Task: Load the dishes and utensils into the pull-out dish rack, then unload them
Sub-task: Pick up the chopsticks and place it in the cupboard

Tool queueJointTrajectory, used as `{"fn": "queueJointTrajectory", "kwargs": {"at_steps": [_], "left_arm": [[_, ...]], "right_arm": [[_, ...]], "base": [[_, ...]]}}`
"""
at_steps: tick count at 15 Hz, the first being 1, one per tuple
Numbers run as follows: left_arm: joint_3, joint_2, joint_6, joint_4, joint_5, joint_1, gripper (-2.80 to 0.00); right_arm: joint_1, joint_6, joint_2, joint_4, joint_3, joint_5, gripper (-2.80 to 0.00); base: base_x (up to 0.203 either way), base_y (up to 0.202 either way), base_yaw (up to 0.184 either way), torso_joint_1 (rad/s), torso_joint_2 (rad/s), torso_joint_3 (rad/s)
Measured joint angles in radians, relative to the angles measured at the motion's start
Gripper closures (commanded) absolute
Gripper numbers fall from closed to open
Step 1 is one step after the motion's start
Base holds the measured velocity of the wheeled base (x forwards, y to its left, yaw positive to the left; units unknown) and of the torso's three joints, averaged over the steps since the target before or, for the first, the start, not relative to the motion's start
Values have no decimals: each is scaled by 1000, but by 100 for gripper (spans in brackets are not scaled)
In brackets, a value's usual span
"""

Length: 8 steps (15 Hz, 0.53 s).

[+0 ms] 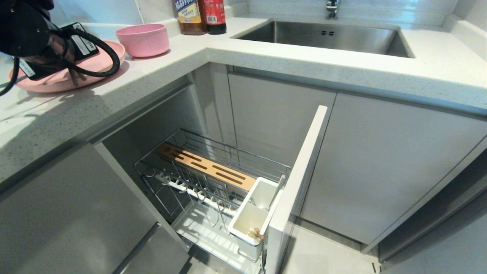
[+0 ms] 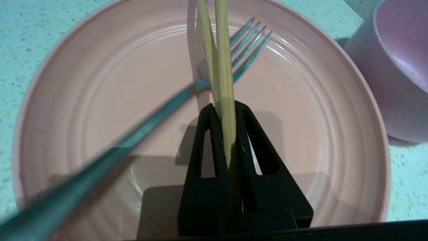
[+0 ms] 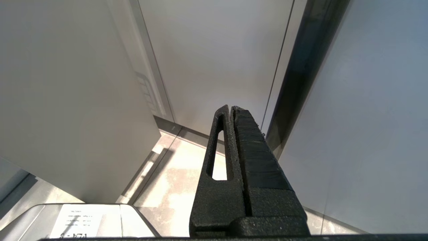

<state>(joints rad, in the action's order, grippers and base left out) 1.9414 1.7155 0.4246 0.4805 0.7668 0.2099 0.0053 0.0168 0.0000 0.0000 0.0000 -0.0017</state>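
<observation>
Our left gripper [image 2: 224, 110] is clamped on the chopsticks [image 2: 221, 60] over the plate [image 2: 347, 140], bowl [image 2: 401, 67] at 2 o'clock. We should lift straight up, clear the fork [image 2: 133, 134], then aim for the rack [image 1: 213, 179] cup [image 1: 253, 217].

Matte pink plate [image 2: 100, 100], pale wooden chopsticks [image 2: 222, 67], shiny metal fork [image 2: 140, 130], speckled stone-like countertop [image 1: 266, 49].

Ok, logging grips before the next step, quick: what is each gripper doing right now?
Left gripper: shut on the pair of light wooden chopsticks, over the wide pink plate.
Right gripper: shut, empty, parked low by the cabinets.
</observation>
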Motion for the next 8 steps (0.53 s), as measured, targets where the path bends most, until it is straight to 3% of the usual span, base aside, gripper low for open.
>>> {"fn": "queueJointTrajectory", "kwargs": {"at_steps": [8], "left_arm": [[0,-101,7,-103,-5,0,0]], "right_arm": [[0,0,0,0,0,0,0]], "base": [[0,0,0,0,0,0]]}}
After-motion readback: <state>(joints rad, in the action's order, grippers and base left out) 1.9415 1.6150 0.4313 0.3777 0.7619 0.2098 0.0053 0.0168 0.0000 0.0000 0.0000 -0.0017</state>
